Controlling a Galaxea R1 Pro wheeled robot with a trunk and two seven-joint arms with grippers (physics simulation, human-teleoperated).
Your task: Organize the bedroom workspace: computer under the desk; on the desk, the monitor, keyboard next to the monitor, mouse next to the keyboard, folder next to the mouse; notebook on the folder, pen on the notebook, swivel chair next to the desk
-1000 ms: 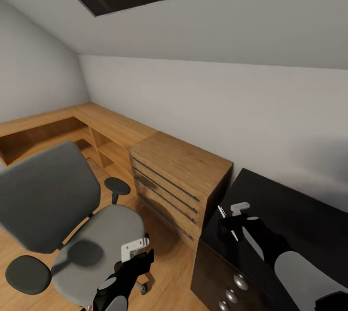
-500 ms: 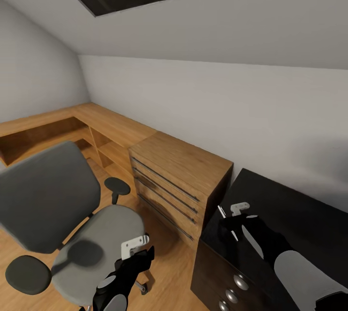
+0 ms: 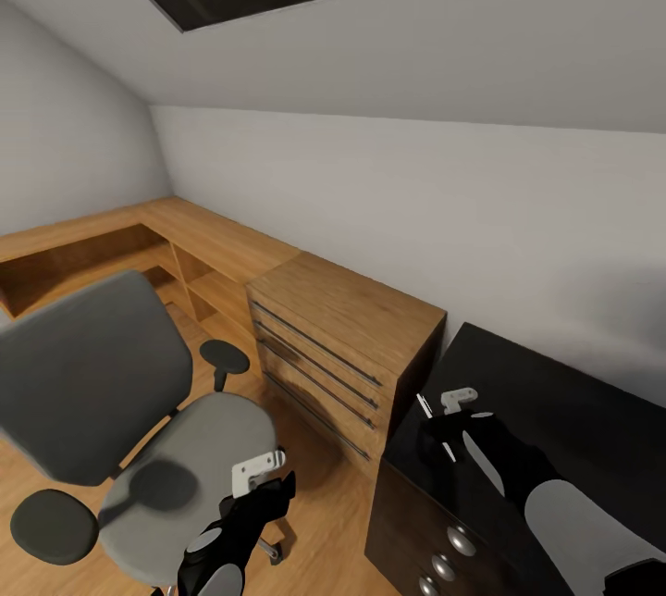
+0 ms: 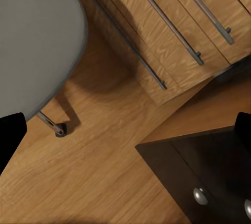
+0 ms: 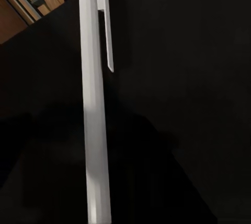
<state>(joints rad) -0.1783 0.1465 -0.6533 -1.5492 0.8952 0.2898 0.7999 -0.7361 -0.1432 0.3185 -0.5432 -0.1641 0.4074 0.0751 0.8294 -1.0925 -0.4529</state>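
The swivel chair (image 3: 139, 429) sits at the lower left of the head view, its grey seat bare. A strip of open wood floor (image 3: 324, 503) runs between the chair and the light wood dresser (image 3: 342, 346) in the middle. The dresser stands just beside the black desk (image 3: 555, 402), which fills the lower right. A low wood shelf unit (image 3: 120, 254) runs along the wall at the left, behind the chair.

The left gripper (image 3: 268, 485) hangs over the front edge of the chair seat, near the bottom middle. Its fingers are spread apart and hold nothing. In the left wrist view I see the chair's seat edge (image 4: 36, 41), the dresser drawers (image 4: 178, 31), and the desk corner with round knobs (image 4: 201, 195) at the lower right.

The right gripper (image 3: 442, 434) is over the near left corner of the desk top. It is closed around the pen (image 3: 431, 420), a thin white stick that pokes up and left out of the fingers. In the right wrist view the pen (image 5: 94, 109) runs long and straight with its clip near the top, and the black desk top (image 5: 198, 78) lies behind it.
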